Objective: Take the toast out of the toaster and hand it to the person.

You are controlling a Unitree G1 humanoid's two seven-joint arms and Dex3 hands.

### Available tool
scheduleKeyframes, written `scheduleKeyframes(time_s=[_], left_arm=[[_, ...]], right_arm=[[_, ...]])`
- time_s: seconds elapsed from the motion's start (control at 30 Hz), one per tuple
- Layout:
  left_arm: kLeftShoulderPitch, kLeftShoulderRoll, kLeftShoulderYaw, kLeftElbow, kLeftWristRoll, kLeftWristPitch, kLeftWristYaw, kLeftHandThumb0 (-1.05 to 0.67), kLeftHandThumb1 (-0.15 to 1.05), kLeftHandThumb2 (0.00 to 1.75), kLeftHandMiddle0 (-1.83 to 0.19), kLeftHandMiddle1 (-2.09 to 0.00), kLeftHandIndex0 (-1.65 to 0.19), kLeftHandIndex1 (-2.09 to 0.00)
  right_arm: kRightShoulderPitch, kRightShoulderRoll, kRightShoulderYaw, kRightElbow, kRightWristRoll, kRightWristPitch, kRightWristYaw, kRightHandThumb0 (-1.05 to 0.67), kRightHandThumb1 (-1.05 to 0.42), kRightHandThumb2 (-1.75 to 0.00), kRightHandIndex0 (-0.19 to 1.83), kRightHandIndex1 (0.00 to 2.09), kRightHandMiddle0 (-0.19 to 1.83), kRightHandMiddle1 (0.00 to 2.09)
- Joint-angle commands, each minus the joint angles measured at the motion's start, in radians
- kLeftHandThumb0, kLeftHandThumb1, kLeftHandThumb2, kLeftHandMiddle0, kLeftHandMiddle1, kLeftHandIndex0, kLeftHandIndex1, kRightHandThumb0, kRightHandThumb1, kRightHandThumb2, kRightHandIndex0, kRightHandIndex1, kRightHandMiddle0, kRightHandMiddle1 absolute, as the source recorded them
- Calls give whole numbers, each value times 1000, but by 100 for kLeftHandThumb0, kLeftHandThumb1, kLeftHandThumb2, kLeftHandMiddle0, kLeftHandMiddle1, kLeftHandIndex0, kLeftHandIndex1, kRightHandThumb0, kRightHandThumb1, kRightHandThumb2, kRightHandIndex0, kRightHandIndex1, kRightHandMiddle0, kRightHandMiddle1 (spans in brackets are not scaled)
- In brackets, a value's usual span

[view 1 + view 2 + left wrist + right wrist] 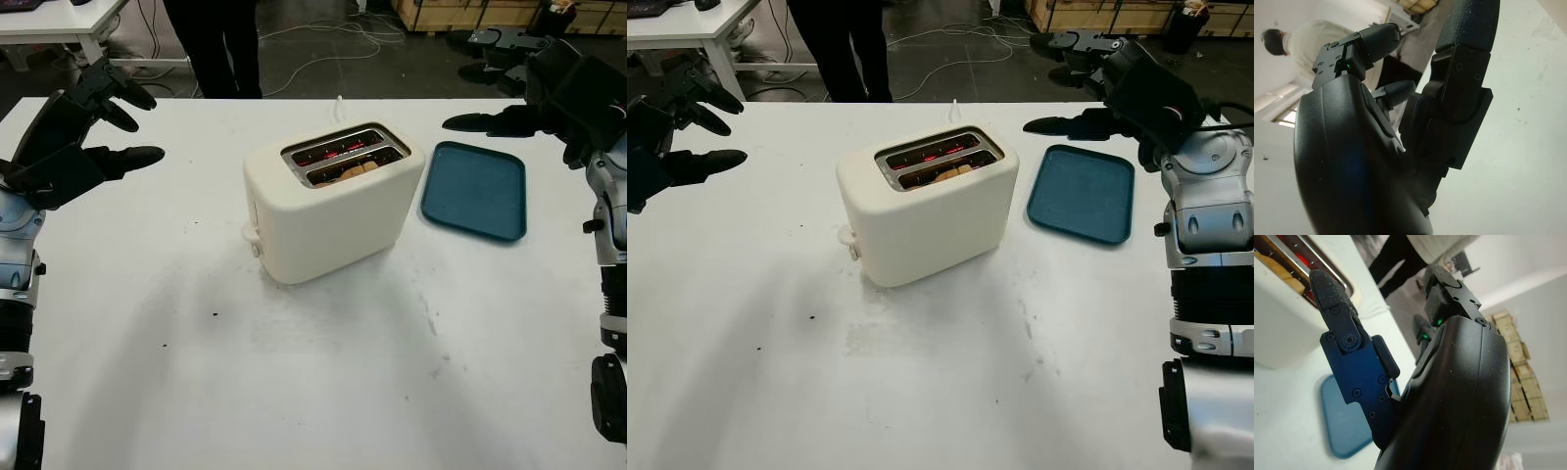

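Cream toaster [328, 201] mid white table [294, 372] in the left eye view, toast [355, 170] sunk in the nearer slot with elements glowing red, teal tray [475, 191] just beside to the right, person's dark legs [223, 44] beyond the far edge; left hand [83, 137] raised at far left, right hand [549, 98] raised above the tray's far corner, both well apart from the toaster. Left wrist view: black fingers [1381, 41] spread, holding nothing, person's pale top [1312, 39] behind. Right wrist view: fingers [1334, 303] likewise spread and bare, toaster slots and tray below.
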Motion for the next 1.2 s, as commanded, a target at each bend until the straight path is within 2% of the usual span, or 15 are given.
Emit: scheduleKeyframes(time_s=[0.0, 0.2, 0.5, 1.17], left_arm=[[11, -7, 8, -7, -9, 8, 5, -105, 92, 17, 0, -164, 0, -152], [10, -6, 7, 1, -7, -6, 5, -105, 92, 17, 0, -164, 0, -151], [15, -5, 11, -8, -12, 6, 3, -105, 92, 16, 0, -164, 0, -152], [7, -5, 4, -2, -4, 2, 4, -105, 92, 17, 0, -163, 0, -152]], right_arm=[[-7, -4, 0, -3, -4, -1, -4, -55, -71, 0, 5, 66, 41, 0], [-6, -3, -1, 8, -3, -20, -3, -58, -71, 0, 5, 68, 42, 1], [-5, 10, -8, -12, 11, 25, -12, -54, -70, 0, 2, 69, 40, 0], [-11, 0, -2, 9, 5, -11, 1, -58, -71, 0, 1, 74, 41, 0]])
